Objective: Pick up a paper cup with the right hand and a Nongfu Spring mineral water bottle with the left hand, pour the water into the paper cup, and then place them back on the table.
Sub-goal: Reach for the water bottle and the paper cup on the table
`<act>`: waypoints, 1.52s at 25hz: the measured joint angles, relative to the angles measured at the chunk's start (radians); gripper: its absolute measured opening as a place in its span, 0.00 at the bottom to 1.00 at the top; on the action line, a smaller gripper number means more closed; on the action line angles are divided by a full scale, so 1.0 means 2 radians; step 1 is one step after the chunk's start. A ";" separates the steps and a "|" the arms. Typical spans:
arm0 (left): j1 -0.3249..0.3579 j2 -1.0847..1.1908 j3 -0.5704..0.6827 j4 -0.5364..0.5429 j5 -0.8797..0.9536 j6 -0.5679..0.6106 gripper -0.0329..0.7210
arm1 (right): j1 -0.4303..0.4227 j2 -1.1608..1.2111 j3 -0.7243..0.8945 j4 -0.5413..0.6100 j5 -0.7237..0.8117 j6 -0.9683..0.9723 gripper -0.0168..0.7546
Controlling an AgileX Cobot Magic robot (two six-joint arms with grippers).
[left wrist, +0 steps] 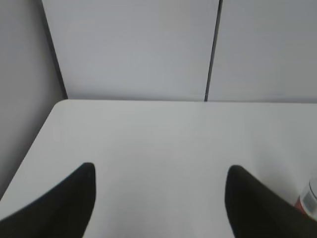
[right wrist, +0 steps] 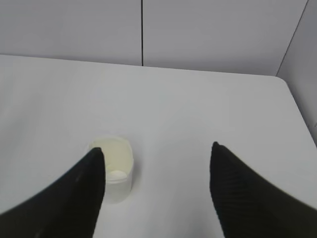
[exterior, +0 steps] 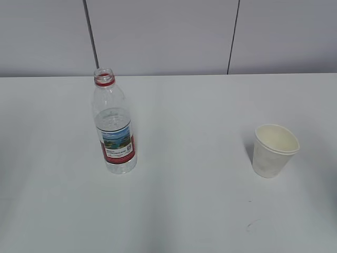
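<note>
The capless Nongfu Spring bottle (exterior: 114, 124) stands upright on the left of the white table (exterior: 189, 205), water in it. A sliver of it shows at the right edge of the left wrist view (left wrist: 310, 198). The off-white paper cup (exterior: 274, 150) stands upright at the right, empty. In the right wrist view the cup (right wrist: 116, 168) sits partly behind the left finger. My left gripper (left wrist: 161, 171) is open and empty over bare table, the bottle to its right. My right gripper (right wrist: 157, 151) is open and empty, the cup just left of its gap. Neither arm shows in the exterior view.
A grey panelled wall (exterior: 168, 37) with dark seams runs behind the table. The table's left back corner (left wrist: 62, 101) and right back corner (right wrist: 277, 78) show in the wrist views.
</note>
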 joint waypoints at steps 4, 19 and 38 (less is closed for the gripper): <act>0.000 0.072 0.000 0.000 -0.097 0.000 0.71 | 0.000 0.076 0.000 0.000 -0.075 0.002 0.67; 0.000 0.336 0.084 0.021 -0.504 0.001 0.71 | 0.000 0.237 0.005 0.016 -0.286 0.003 0.67; 0.000 0.365 0.117 0.037 -0.579 0.001 0.71 | 0.000 0.251 0.194 -0.155 -0.498 0.135 0.67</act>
